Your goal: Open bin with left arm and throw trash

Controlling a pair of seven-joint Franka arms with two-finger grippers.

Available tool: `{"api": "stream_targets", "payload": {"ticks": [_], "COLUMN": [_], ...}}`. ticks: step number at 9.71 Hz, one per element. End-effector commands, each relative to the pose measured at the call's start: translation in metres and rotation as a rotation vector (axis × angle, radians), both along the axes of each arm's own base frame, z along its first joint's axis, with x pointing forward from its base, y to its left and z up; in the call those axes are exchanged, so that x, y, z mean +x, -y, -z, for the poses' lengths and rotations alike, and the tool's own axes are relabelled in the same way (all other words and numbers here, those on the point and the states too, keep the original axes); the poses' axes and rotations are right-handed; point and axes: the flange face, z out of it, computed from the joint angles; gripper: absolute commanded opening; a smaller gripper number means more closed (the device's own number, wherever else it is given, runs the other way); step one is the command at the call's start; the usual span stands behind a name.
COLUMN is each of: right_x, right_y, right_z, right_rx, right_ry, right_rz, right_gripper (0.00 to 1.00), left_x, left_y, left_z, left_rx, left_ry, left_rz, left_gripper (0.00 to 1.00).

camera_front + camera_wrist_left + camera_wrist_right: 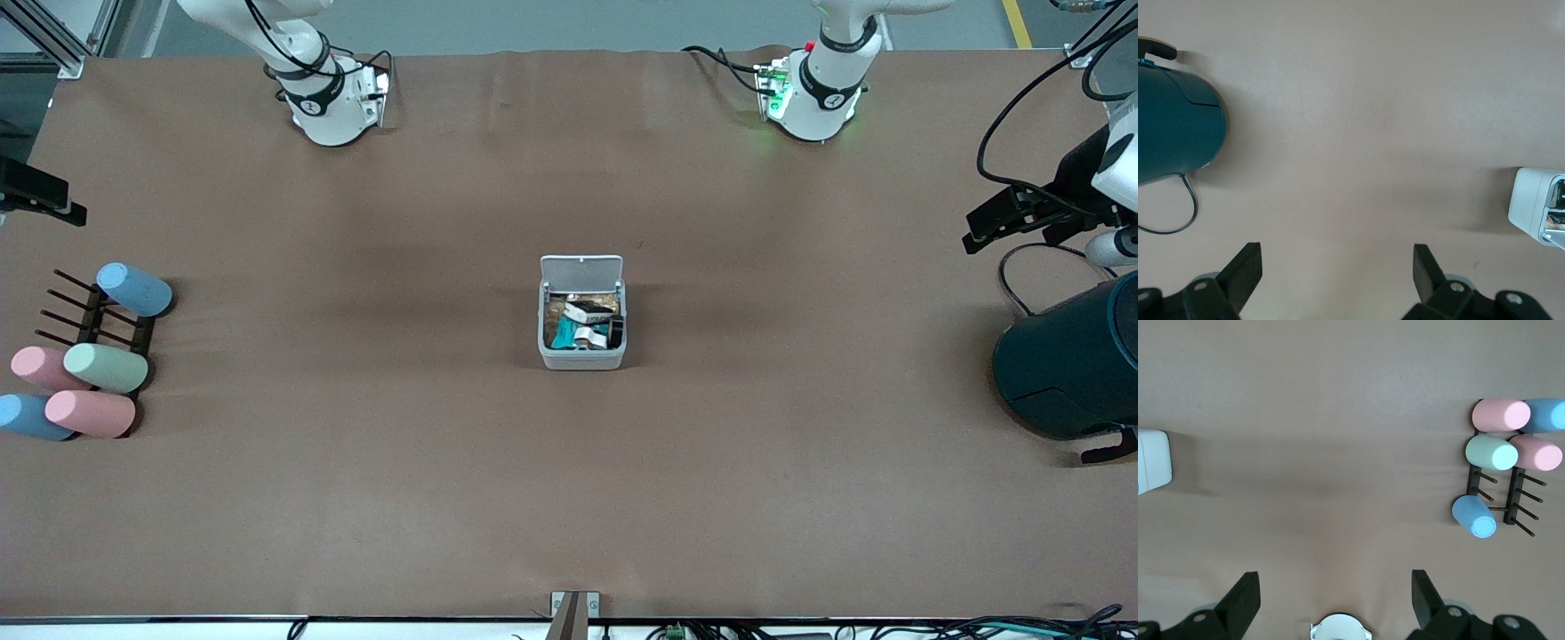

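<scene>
The bin point(582, 357) stands in the middle of the table with its lid point(581, 268) swung open and upright on the side toward the robots. Trash lies inside it, including a black packet with white print point(589, 312) and a teal wrapper point(563, 334). No trash shows on the table. My left gripper point(1337, 267) is open and empty, high over bare table between the bin point(1528, 207) and the teal cylinder. My right gripper point(1335, 593) is open and empty, high over bare table. The bin's edge point(1153, 460) shows in its view. Both grippers show in the front view.
A large dark teal cylinder point(1071, 364) with a cable stands at the left arm's end of the table. Several pastel cylinders point(105, 367) lie on and around a dark rack point(93, 324) at the right arm's end. Both arm bases point(813, 89) stand along the table's edge.
</scene>
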Motion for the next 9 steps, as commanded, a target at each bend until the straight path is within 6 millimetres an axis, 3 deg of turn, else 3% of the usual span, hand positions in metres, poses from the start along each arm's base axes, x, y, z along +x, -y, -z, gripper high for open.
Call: {"api": "stream_targets", "payload": {"ticks": [1, 2, 3, 6, 9], "right_x": [-0.005, -0.006, -0.015, -0.046, -0.054], "right_y": [0.005, 0.006, 0.002, -0.003, -0.009], "right_z": [-0.002, -0.002, -0.014, -0.027, -0.023], "right_rx": [-0.002, 0.015, 0.010, -0.014, -0.024], "right_ry": [-0.009, -0.010, 0.007, 0.000, -0.005], "right_rz": [0.016, 0.007, 0.007, 0.006, -0.003], "right_gripper": [1.00, 1.00, 1.00, 1.00, 1.00], "left_x": [0.002, 0.002, 0.001, 0.001, 0.001], "left_y": [-0.001, -0.002, -0.001, -0.001, -0.001], "left_z": [0.002, 0.002, 0.001, 0.001, 0.001], "left_rx": [0.010, 0.009, 0.008, 0.010, 0.010], "left_ry": [0.007, 0.007, 0.009, 0.009, 0.007], "left_rz": [0.008, 0.007, 0.008, 0.008, 0.008], "left_gripper": [1.00, 1.00, 1.00, 1.00, 1.00]}}
